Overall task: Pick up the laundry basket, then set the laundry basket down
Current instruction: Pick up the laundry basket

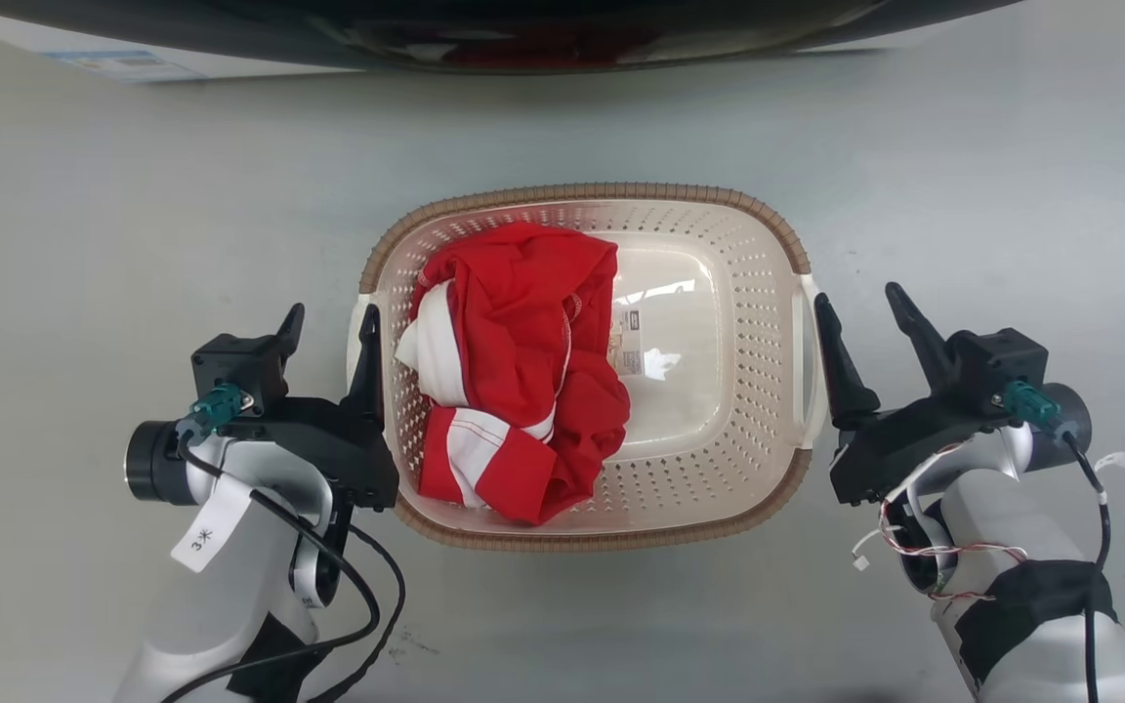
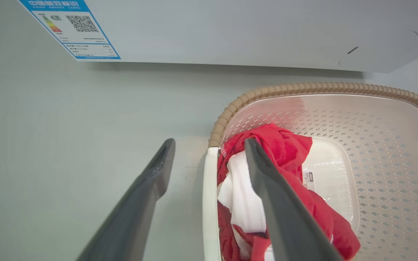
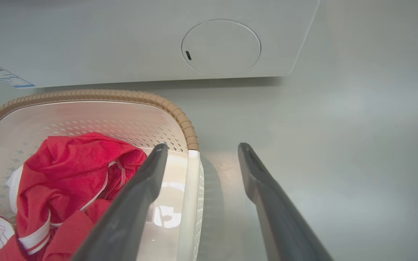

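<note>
The head view showed the whole laundry basket point(image 1: 582, 192) standing on the grey floor point(image 1: 84, 244) before the washer point(image 1: 562, 29), between the left gripper point(image 1: 333, 312) and the right gripper point(image 1: 857, 296). The left wrist view added a blue label point(image 2: 69, 29) on the washer, and the right wrist view a round cover point(image 3: 221, 47). Both grippers had their fingers apart, one finger inside and one outside a white side handle point(image 1: 801, 342), clamped on nothing. The basket was cream with many holes and a brown woven-look rim. It held red and white clothing point(image 1: 514, 371) beside a small sticker point(image 1: 631, 342) on its bottom.
</note>
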Robot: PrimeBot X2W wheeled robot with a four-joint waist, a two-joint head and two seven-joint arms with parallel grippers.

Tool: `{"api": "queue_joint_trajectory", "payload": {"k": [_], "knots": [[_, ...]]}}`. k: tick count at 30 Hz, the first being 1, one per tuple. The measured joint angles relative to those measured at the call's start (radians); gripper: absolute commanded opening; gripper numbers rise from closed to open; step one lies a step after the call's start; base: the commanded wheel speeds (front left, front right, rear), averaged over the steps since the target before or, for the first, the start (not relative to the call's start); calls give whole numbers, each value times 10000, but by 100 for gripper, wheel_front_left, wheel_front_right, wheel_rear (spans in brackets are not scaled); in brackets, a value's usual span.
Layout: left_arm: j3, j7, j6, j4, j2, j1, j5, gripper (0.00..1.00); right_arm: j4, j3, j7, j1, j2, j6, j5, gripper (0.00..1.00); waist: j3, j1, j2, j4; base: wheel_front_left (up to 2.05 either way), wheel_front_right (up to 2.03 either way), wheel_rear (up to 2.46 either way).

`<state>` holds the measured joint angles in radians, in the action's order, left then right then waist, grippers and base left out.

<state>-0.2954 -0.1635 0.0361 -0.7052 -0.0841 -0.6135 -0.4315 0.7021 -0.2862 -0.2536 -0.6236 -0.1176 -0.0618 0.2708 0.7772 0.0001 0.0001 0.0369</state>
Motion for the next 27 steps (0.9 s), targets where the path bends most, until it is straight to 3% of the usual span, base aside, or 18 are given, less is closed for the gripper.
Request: {"api": "queue_joint_trajectory", "payload": {"k": [17, 18, 19, 20, 21, 22, 27], "knots": [[-132, -54, -466, -1781, 259, -866, -136, 100, 1563, -384, 0, -683, 303, -265, 52, 100, 810, 0, 0, -155, 0, 0, 0], [-136, -48, -527, -1900, 268, -940, -148, 95, 1638, -397, 0, -712, 313, -268, 81, 100, 844, 0, 0, -159, 0, 0, 0], [-140, -42, -550, -1990, 274, -1000, -161, 49, 1747, -416, 0, -762, 326, -280, 113, 100, 873, 0, 0, -161, 0, 0, 0], [-142, -44, -552, -2067, 288, -1031, -163, 0, 1818, -430, 0, -804, 334, -299, 119, 87, 890, 0, 0, -163, 0, 0, 0], [-174, -27, -635, -2190, 301, -1058, -163, 0, 1862, -454, 0, -843, 339, -355, 119, 87, 901, 0, 0, -166, 0, 0, 0], [-211, 6, -708, -2282, 301, -1064, -163, 0, 1912, -468, 0, -873, 347, -355, 130, 0, 910, 0, 0, -167, 0, 0, 0], [-330, 4, -807, -2589, 343, -1289, -163, 0, 2169, -594, -27, -1076, 458, -483, 326, 0, 967, -3, -3, -160, 0, 0, 0]]}}
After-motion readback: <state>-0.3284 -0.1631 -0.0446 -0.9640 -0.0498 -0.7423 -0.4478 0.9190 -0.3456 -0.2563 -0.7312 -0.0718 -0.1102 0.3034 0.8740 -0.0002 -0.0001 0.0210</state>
